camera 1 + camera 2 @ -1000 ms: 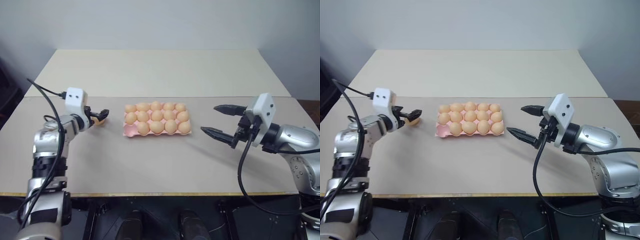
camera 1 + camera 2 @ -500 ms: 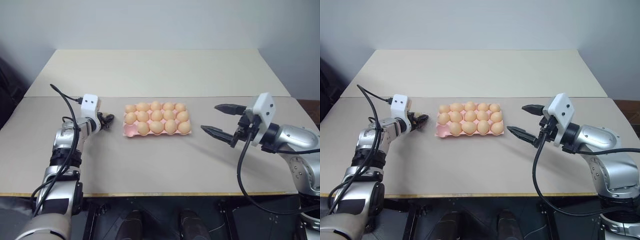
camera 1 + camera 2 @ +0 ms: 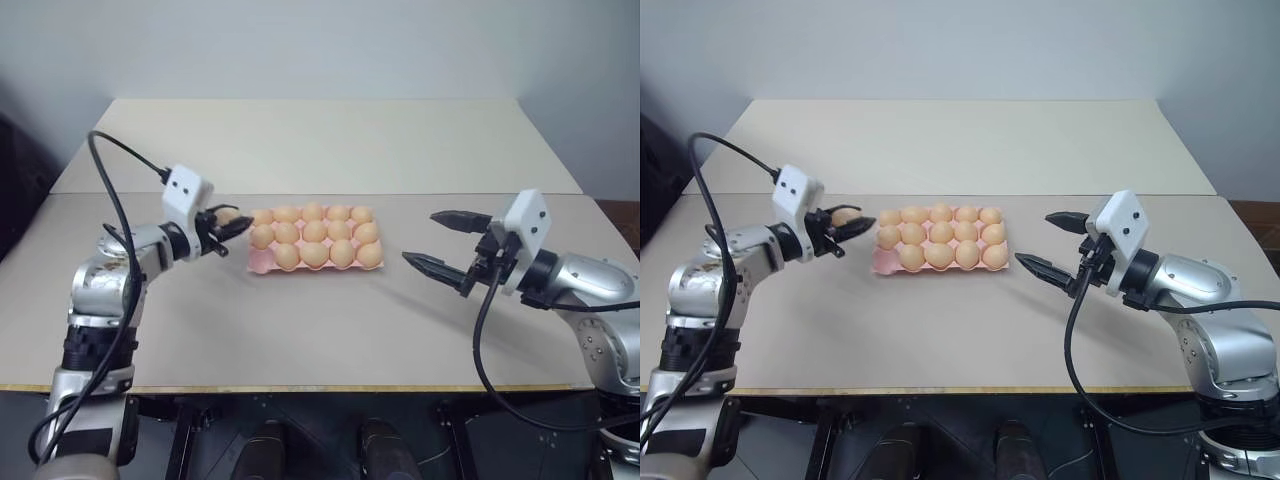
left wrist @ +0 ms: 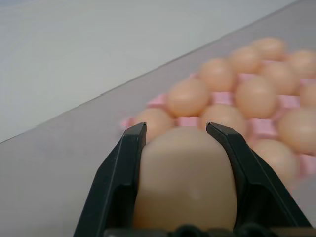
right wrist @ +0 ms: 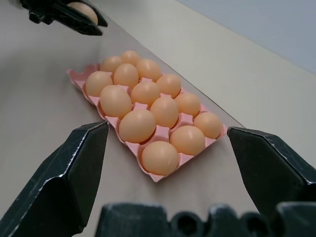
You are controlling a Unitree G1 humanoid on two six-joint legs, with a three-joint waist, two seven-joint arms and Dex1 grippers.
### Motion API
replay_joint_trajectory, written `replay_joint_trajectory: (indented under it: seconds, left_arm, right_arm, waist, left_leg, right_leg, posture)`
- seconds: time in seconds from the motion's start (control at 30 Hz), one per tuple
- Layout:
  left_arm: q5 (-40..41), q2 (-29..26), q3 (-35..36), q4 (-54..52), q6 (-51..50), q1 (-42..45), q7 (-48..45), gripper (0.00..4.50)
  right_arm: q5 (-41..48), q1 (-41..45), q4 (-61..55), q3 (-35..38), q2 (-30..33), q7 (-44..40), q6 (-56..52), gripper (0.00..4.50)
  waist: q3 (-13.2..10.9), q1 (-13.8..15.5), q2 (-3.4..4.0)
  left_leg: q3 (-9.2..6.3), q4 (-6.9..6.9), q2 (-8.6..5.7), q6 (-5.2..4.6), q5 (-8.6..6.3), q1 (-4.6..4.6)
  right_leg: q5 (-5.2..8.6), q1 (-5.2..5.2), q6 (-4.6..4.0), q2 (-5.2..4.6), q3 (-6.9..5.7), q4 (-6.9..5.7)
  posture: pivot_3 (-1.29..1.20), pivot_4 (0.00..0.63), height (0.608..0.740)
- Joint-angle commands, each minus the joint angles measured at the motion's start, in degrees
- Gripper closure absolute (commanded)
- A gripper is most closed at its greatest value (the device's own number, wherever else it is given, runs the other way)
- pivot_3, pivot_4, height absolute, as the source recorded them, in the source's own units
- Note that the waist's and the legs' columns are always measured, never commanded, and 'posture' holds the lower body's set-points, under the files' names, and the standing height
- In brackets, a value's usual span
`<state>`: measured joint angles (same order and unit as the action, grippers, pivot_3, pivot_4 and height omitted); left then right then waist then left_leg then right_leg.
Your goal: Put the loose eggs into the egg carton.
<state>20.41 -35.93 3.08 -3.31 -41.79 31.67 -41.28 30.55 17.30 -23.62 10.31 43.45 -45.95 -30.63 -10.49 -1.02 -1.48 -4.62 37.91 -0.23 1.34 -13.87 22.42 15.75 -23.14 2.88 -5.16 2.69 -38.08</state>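
Observation:
The pink egg carton (image 3: 258, 263) lies mid-table, almost full of pale orange eggs (image 3: 314, 231); its front-left corner cup is bare. My left gripper (image 3: 238, 223) is shut on one loose egg (image 4: 185, 177) and hovers just left of the carton's left edge, above the table. The held egg (image 3: 845, 216) sits between the black fingers (image 4: 121, 173). My right gripper (image 3: 432, 240) stands open to the right of the carton, nothing between its fingers (image 5: 74, 168), and the carton (image 5: 79, 79) lies ahead of it.
The beige table (image 3: 320, 330) has a seam running across it behind the carton. A black cable loops from each wrist. The table's front edge (image 3: 300, 388) is close below the arms.
My left gripper closed on the loose egg at the left of the table, lifted it, and carried it right toward the carton's left edge. The right arm kept still.

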Motion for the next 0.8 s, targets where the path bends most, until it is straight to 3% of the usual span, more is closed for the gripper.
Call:
replay_joint_trajectory:
  seconds: [0.03, 0.07, 0.33, 0.37, 0.63, 0.8]
  left_arm:
    - [0.34, 0.2, -1.7, -2.74, -0.53, -1.19, -0.81, 2.79]
    - [0.76, 0.59, -1.75, -2.83, -0.93, -1.3, -0.76, 2.79]
    - [-0.1, 1.5, -2.35, -2.0, 0.29, -0.73, -0.33, 0.19]
    - [-0.24, 0.83, -1.76, -2.26, 0.54, -0.54, -0.31, 0.03]
    - [4.51, -8.49, 11.1, -5.22, 2.0, -4.1, -4.51, 0.03]
    - [9.5, -16.3, 22.87, -5.28, 5.42, -13.58, -15.11, 0.03]
  right_arm:
    - [0.65, 0.14, -2.31, 1.74, 0.05, 0.46, 1.23, 0.0]
    - [0.65, -0.02, -2.41, 1.85, 0.08, 0.51, 1.23, 0.0]
    - [1.2, -0.82, -3.68, 2.79, 0.29, 1.57, 0.53, 0.0]
    - [1.31, -0.93, -3.89, 2.94, 0.35, 1.67, 0.43, 0.0]
    - [1.73, -1.57, -4.44, 4.09, 0.7, 1.41, -0.05, 0.0]
    - [1.99, -1.6, -3.37, 4.38, 1.66, -0.31, 0.09, 0.0]
  waist:
    - [0.0, -0.03, 0.0]
    - [0.0, -0.04, 0.0]
    - [0.0, 0.01, 0.0]
    - [0.0, -0.01, 0.0]
    - [0.0, -0.62, 0.0]
    - [-0.01, -1.07, 0.01]
  left_leg:
    - [0.0, 0.0, 0.0, 0.0, 0.0, -0.01]
    - [0.0, 0.0, 0.01, 0.0, 0.0, -0.01]
    - [0.0, 0.0, 0.01, 0.0, 0.0, 0.02]
    - [0.0, 0.0, 0.01, 0.0, 0.0, 0.01]
    - [0.0, -0.03, 0.04, -0.01, 0.0, 0.02]
    - [0.01, -0.04, 0.05, -0.01, 0.0, -0.04]
  right_leg:
    - [0.0, 0.01, 0.0, 0.01, 0.0, 0.0]
    - [0.0, 0.0, 0.0, 0.02, 0.0, 0.0]
    - [0.0, -0.01, 0.0, 0.02, 0.0, 0.01]
    - [0.0, -0.01, 0.0, 0.02, 0.0, 0.01]
    - [0.0, -0.05, 0.0, 0.03, 0.01, 0.02]
    - [0.0, 0.0, 0.0, 0.03, 0.01, 0.03]
  posture:
    - [0.0, 0.15, 0.74]
    - [0.0, 0.15, 0.74]
    - [0.0, 0.15, 0.74]
    - [0.0, 0.15, 0.74]
    - [0.0, 0.15, 0.74]
    - [0.0, 0.15, 0.74]
